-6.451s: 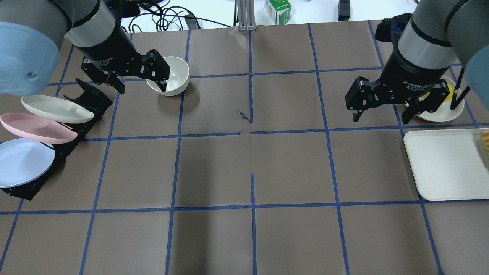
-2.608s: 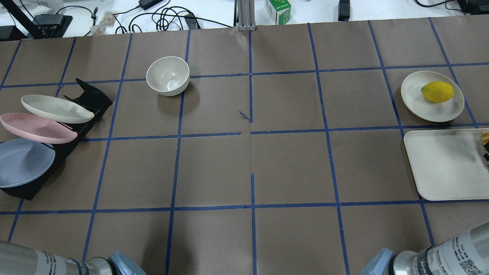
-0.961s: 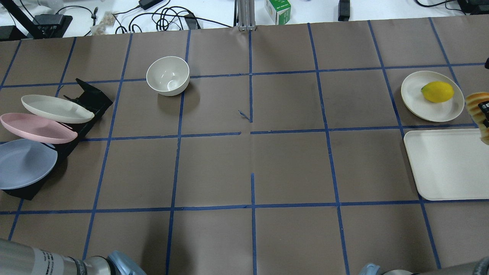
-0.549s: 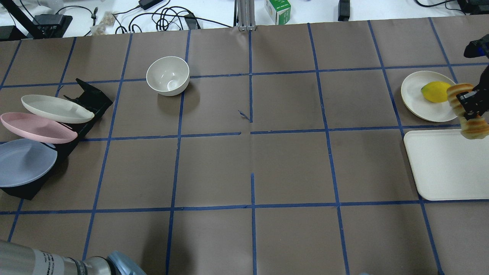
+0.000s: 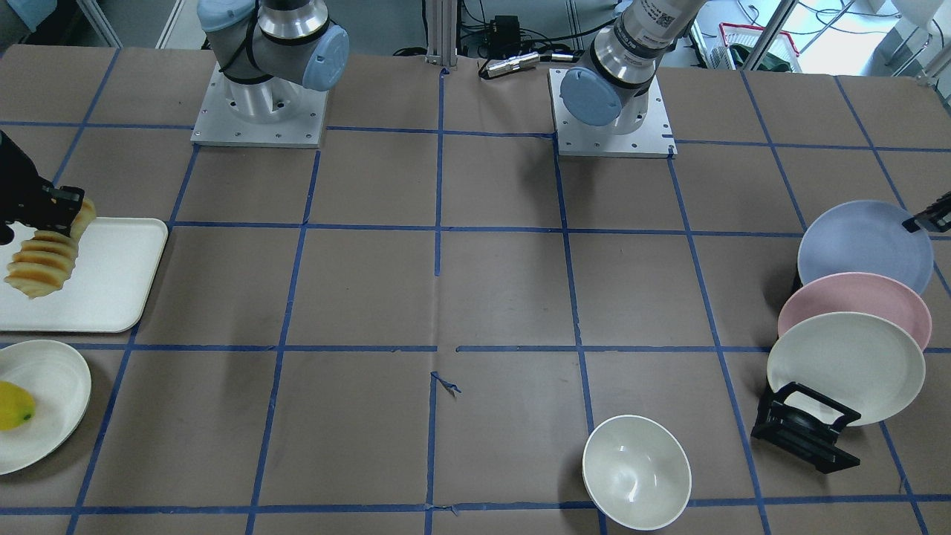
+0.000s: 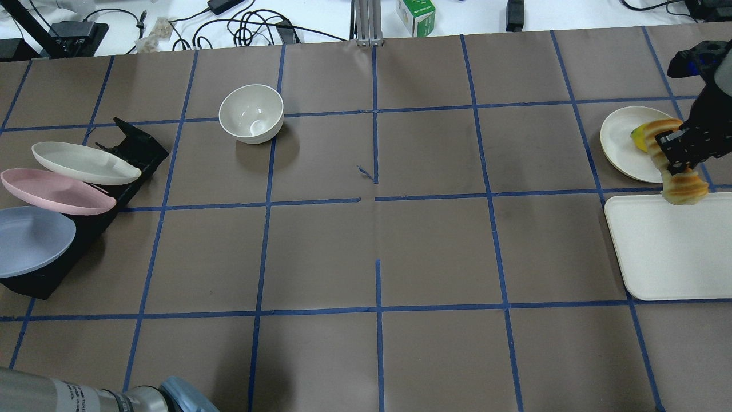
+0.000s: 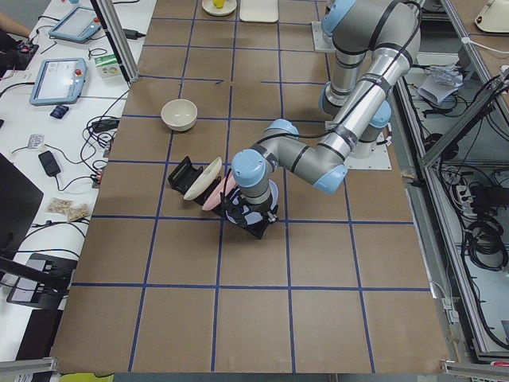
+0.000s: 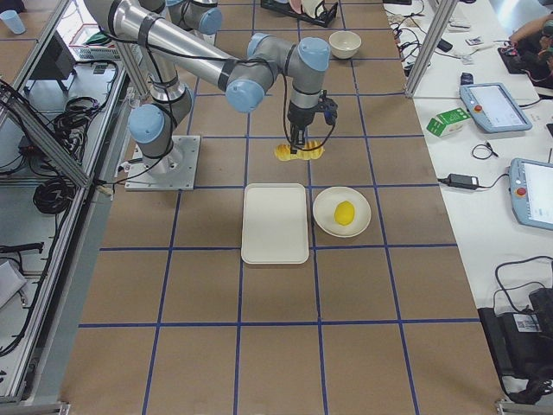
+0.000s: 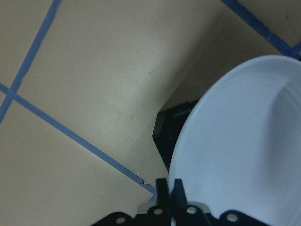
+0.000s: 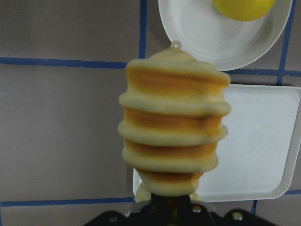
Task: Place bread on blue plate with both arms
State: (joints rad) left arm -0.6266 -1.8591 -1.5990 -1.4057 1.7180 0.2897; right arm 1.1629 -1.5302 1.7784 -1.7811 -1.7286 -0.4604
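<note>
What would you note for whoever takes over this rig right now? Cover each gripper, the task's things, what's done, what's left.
Right gripper: shut on the bread, held in the air near the white tray.
Left gripper: shut on the rim of the blue plate, which sits in the black rack.
Done: both grasps.
Left: lift the plate out, set the bread on it.

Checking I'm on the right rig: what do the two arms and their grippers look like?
The left arm and right arm are silver-grey tubes with black bands and round pale blue joint caps, each on a square silver base plate. The left arm carries printed black labels. The left gripper and right gripper are black, with slim jaws.
</note>
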